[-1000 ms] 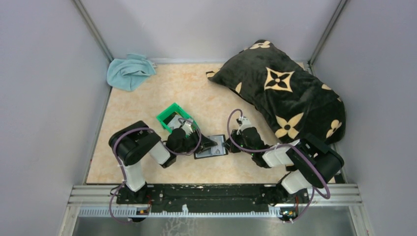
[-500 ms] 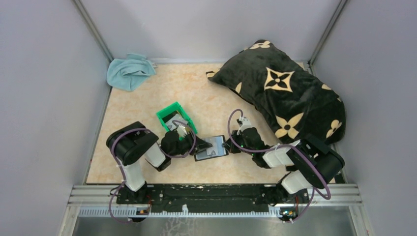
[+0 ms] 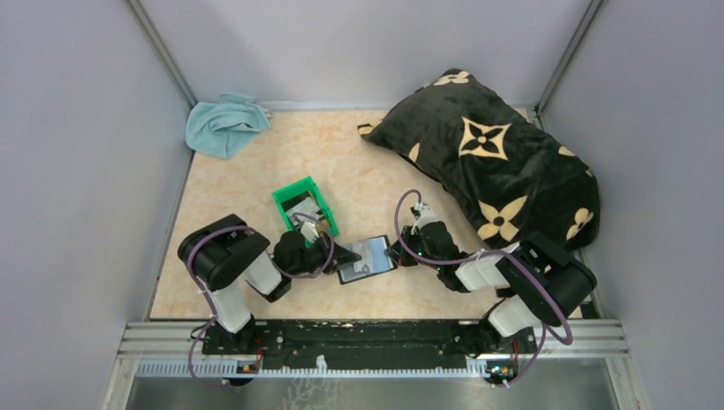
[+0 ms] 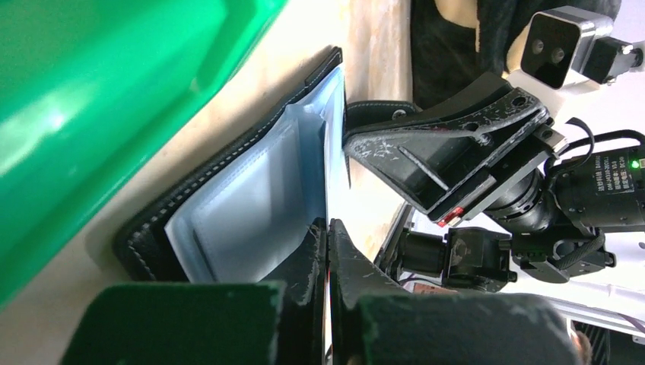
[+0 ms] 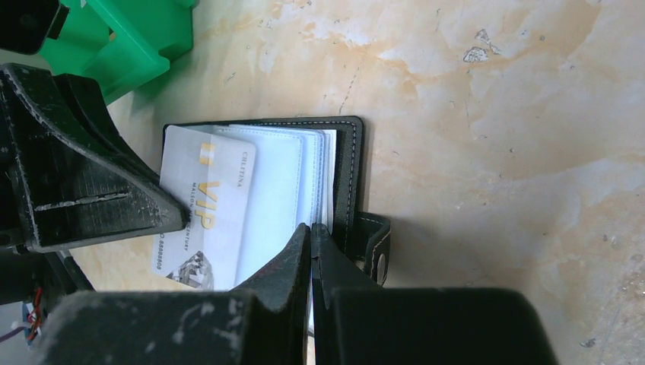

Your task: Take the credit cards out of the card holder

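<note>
Left claw just clamped pale grey-white VIP card; right claw, tips together, pins black folding card holder; we pull nxt.

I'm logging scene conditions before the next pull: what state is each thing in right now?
card holder: open, lying flat.
VIP card: fully out, lying over the sleeves, pinched at its edge.
left pincer: shut on the VIP card.
right pincer: shut on the card holder's near edge.
green bin: upright, something pale inside.
blue cloth: crumpled.
pillow: lying in the far right corner.
</note>
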`<state>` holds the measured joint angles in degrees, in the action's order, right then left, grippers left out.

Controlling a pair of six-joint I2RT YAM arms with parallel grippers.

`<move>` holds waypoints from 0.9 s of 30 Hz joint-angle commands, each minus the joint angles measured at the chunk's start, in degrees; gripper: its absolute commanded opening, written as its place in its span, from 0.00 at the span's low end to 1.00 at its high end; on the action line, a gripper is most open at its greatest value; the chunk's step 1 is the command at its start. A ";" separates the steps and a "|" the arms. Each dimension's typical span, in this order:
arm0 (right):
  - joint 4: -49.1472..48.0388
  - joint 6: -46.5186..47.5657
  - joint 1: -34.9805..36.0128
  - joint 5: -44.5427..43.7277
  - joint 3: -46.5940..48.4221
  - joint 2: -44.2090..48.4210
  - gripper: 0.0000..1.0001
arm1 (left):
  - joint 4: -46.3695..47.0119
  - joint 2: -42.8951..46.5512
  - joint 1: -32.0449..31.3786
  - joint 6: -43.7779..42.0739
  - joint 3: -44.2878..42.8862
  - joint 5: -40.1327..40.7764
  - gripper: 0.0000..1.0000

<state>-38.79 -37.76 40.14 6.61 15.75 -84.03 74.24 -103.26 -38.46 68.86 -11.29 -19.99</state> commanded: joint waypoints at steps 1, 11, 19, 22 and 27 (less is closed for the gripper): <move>6.83 0.70 0.82 0.04 -0.87 -2.35 0.00 | -4.30 4.45 0.31 -2.16 1.91 -0.52 0.03; 6.35 0.98 0.82 0.53 0.11 -3.34 0.00 | -27.88 21.26 0.31 -11.38 -0.26 -0.04 0.02; 5.11 1.73 0.82 3.36 0.23 -1.02 0.00 | -52.79 37.82 0.46 -23.67 -6.65 7.63 0.00; 1.43 2.25 0.82 6.68 -1.20 2.70 0.00 | -53.18 41.54 2.32 -24.90 -6.26 5.75 0.00; -2.76 2.08 0.82 10.96 -3.38 13.84 0.06 | -40.17 41.70 8.22 -22.84 -2.57 -7.90 0.00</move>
<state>-37.69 -36.77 40.40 12.88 13.21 -78.63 28.38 -61.36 -33.15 47.42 -15.97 -18.68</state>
